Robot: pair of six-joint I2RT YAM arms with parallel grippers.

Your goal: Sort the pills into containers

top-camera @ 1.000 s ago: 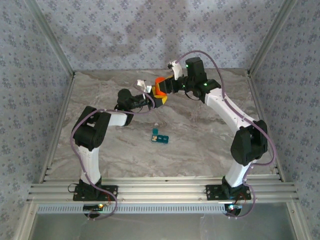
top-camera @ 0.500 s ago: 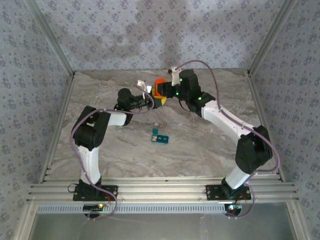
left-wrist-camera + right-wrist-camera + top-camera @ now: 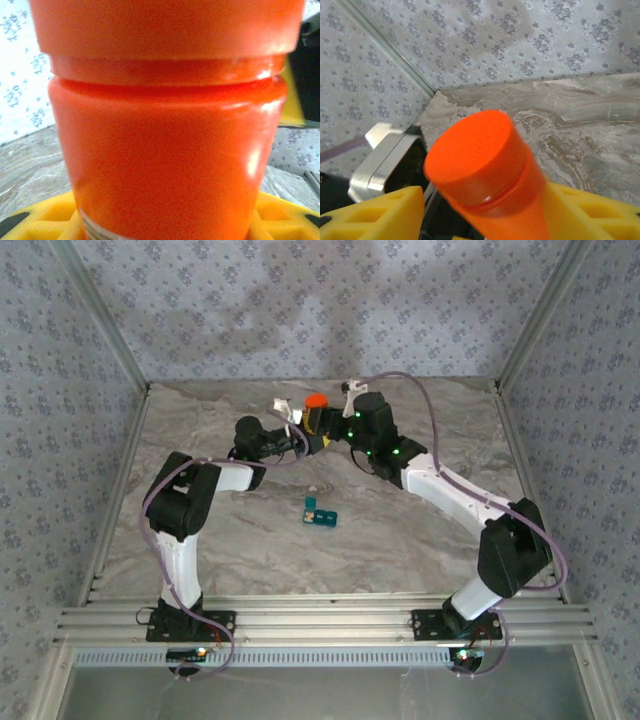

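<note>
top external, one orange bottle (image 3: pixel 316 403), one containers strip (image 3: pixel 320 512)

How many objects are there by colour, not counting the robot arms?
Orange: 1, the bottle
Teal: 1, the container strip
Total: 2

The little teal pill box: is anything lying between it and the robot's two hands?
Nothing visible lies on the table between the containers and the grippers. But the left gripper and right gripper are both at the orange bottle on the far side, and the left one is holding it.
</note>
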